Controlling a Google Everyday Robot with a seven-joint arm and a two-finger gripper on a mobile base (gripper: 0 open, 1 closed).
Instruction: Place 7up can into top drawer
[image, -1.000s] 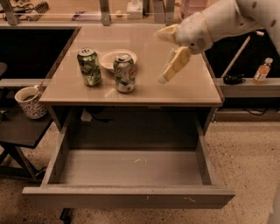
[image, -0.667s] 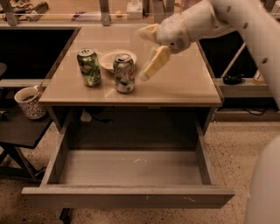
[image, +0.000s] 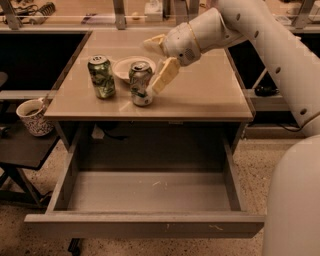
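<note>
Claw (image: 151, 66) swung left across counter (image: 210, 95) since earlier frame; now just right of 7up can (image: 141, 82), spread wide, gripping nothing. Can upright, not yet lifted. Top drawer (image: 145, 225) pulled out below can. Judgement: approach still under way, grasp next.

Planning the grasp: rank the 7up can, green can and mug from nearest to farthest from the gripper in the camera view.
1. 7up can, just left of the gripper over the table.
2. Green can, farther left on the table.
3. Mug, off the table, far left.
</note>
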